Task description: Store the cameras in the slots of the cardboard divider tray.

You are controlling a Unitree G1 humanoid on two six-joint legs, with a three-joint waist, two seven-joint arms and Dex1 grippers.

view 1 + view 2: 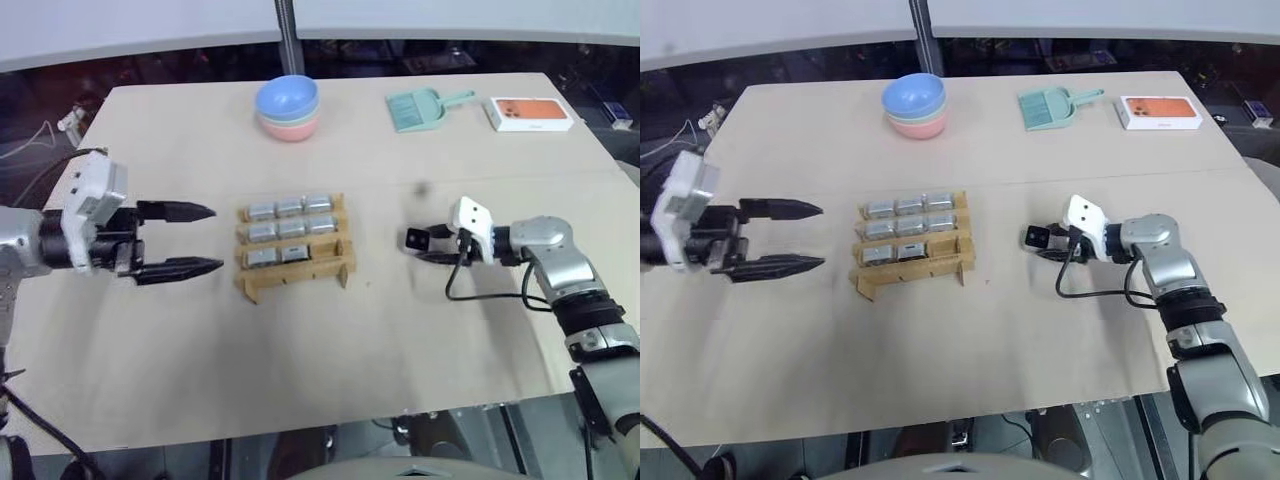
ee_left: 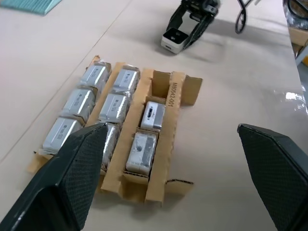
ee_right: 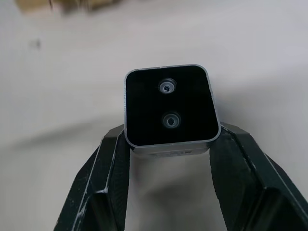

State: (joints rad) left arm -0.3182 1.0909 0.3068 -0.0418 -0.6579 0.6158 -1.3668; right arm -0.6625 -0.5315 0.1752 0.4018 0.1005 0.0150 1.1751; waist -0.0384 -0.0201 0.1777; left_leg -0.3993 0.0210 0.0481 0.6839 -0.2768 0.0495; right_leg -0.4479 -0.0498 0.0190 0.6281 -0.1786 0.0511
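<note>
Camera [image 3: 168,108] seemingly between right claw [image 1: 424,247] fingers

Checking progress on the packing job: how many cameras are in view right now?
9. Eight cameras sit in the cardboard divider tray: three in each of the two farther rows, two in the nearest row. The ninth camera is between the right claw's fingers, beside the tray.

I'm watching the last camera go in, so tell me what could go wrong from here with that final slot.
1. The right pincer grips the last camera only near its lower edge, so it could pivot or slip while carried.
2. The one empty slot in the cardboard divider tray is a tight corner beside a stored camera; a tilted approach might catch the divider.
3. The tray looks light, so a snag could shove it across the table.
</note>
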